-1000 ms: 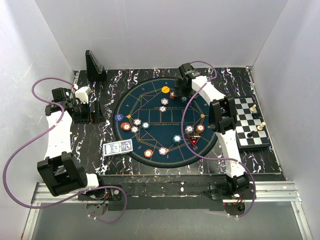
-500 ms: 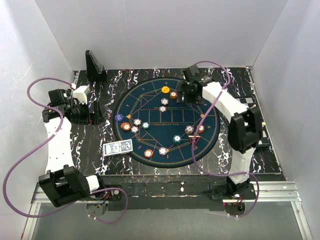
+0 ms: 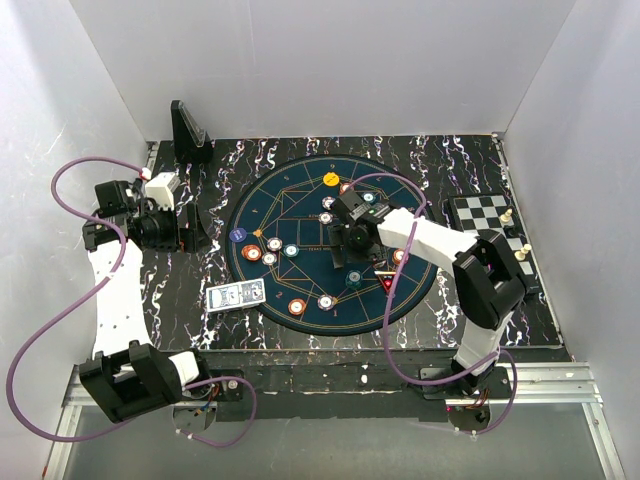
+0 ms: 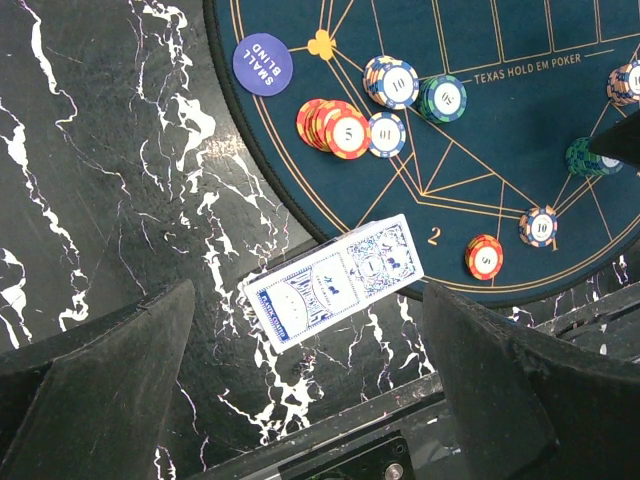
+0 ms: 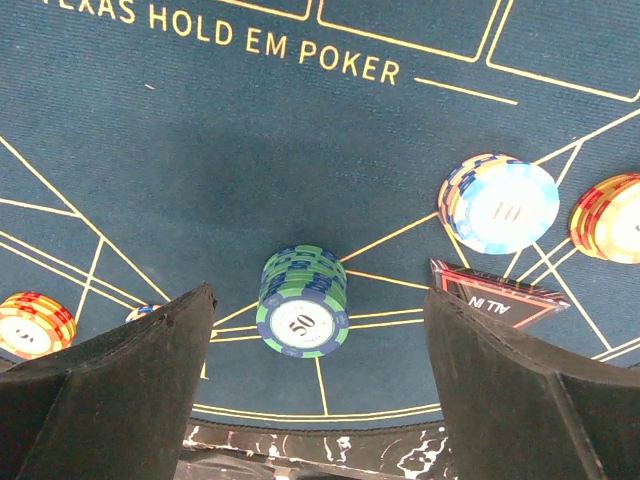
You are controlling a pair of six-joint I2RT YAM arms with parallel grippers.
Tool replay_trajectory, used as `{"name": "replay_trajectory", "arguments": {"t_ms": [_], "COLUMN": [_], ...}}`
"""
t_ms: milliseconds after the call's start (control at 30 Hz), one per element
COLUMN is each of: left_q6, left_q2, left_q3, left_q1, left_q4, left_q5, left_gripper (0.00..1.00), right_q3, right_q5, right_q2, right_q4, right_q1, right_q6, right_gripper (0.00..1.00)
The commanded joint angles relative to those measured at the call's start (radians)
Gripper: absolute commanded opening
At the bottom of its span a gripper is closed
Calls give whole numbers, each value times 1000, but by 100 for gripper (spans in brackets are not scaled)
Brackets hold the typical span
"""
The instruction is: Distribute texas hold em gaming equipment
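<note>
A round blue poker mat (image 3: 300, 215) holds several striped chip stacks. My right gripper (image 3: 345, 252) is open and empty over the mat's middle. In the right wrist view its jaws (image 5: 318, 395) straddle a green-blue "50" chip stack (image 5: 303, 300) without touching it; that stack also shows in the top view (image 3: 354, 278). A red-black triangular "ALL IN" marker (image 5: 497, 292) lies by the right finger. My left gripper (image 3: 192, 228) is open and empty, left of the mat. In its wrist view (image 4: 305, 400) a blue-white card pack (image 4: 335, 283) lies between the fingers, at the mat's edge (image 3: 236, 294).
A blue "SMALL BLIND" disc (image 4: 262, 63) and red, white and green stacks (image 4: 335, 127) sit on the mat's left side. A light-blue "10" stack (image 5: 500, 203) lies beyond the marker. A chessboard (image 3: 490, 212) is at the right; a black stand (image 3: 187, 128) at the back left.
My right arm swung from the mat's far edge back toward the middle, over the green stack, with the jaws open. The left arm shifted slightly left.
</note>
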Motion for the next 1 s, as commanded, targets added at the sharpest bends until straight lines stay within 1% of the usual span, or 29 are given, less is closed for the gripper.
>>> {"name": "replay_trajectory", "arguments": {"t_ms": [0,233,433,633,967], "left_q6": [1,3,3,0,1], "left_q2": [-29,-23,-15,-15,-26], "left_q3": [25,30,36,41,28], "left_q1": [5,3,5,3,5], "left_q4": [-17,-15,-11,-6,-3], "left_q5": [13,13,13,15,9], "left_gripper": [100,100,100,100,100], "right_q3": [5,-13,-41,-43,-66], "right_q5": [12,-13,-40,-34,-59], "right_q2": [19,59,69,94,123], "right_q4": [16,18,24,21,61], "right_q1": [15,41,67,69,80], "right_q6": [22,33,56,48,45], "right_gripper": [92,92,90,88,77]}}
